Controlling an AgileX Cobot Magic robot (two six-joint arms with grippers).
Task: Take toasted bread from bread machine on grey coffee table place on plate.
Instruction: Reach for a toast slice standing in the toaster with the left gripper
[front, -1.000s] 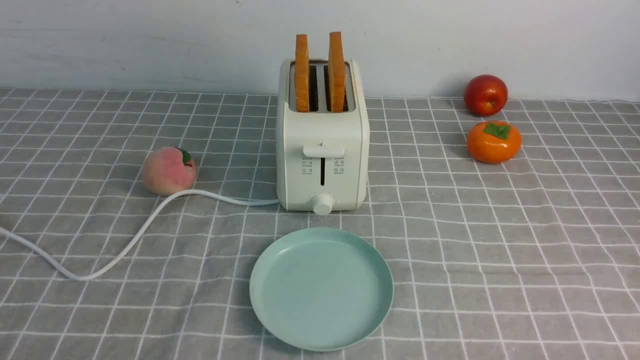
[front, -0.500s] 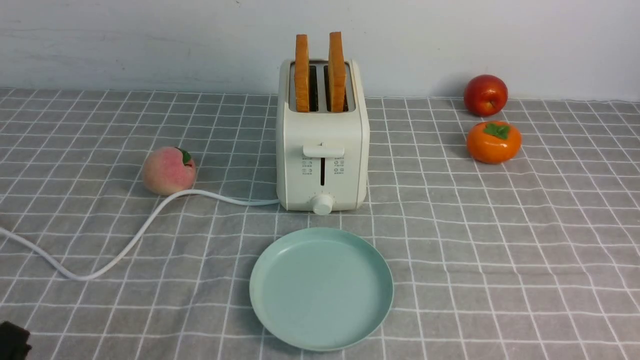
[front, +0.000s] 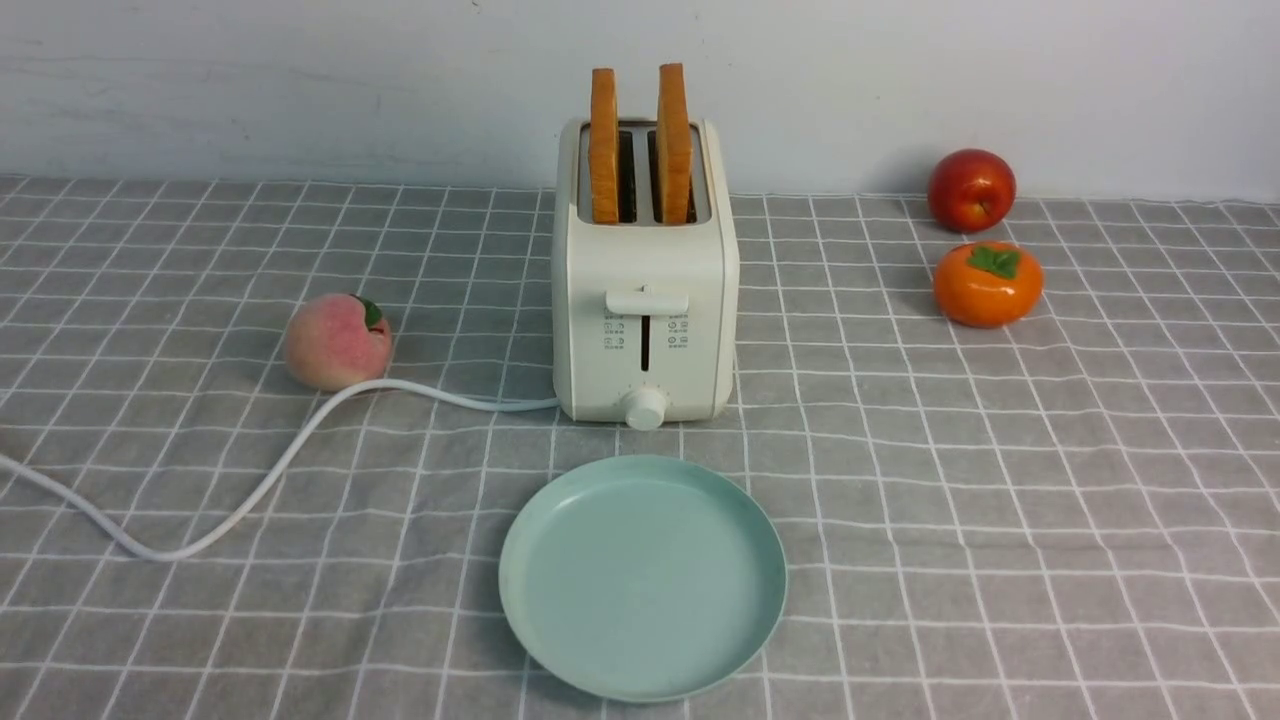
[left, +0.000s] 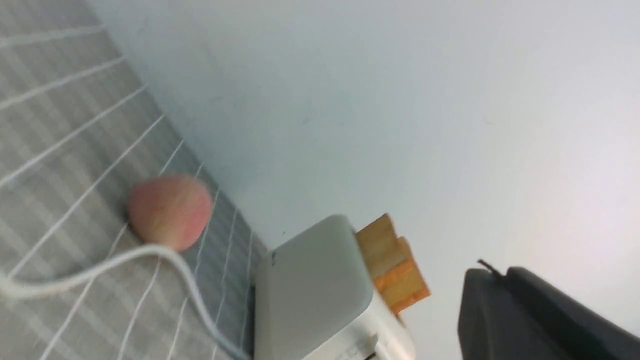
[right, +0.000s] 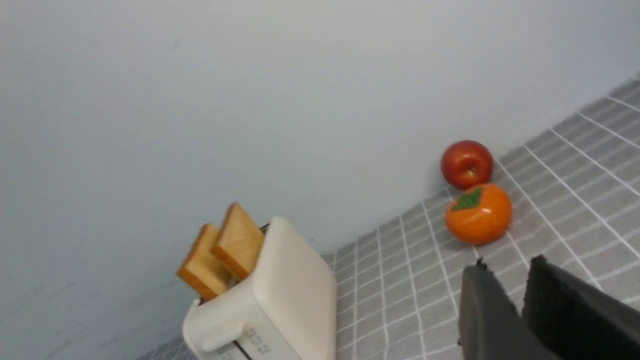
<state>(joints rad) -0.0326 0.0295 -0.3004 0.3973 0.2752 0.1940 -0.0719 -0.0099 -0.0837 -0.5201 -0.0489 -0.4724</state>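
Two slices of toasted bread (front: 603, 140) (front: 673, 140) stand upright in the slots of the cream bread machine (front: 645, 300) at the back middle of the grey coffee table (front: 1000, 500). The mint-green plate (front: 642, 575) lies bare just in front of it. Neither gripper shows in the front view. In the left wrist view my left gripper (left: 492, 272) is shut and empty, held away from the bread machine (left: 310, 290) and toast (left: 392, 265). In the right wrist view my right gripper (right: 509, 262) is slightly open and empty, away from the bread machine (right: 280, 295) and toast (right: 225, 255).
A peach (front: 337, 341) lies left of the bread machine, with the white cord (front: 250, 490) curving past it toward the left edge. A red apple (front: 971, 190) and an orange persimmon (front: 987, 284) sit at the back right. A pale wall stands behind the table.
A dark part of the left arm showed at the bottom left corner half a second ago and is out of the front view now. The toast, bread machine and plate have not moved.
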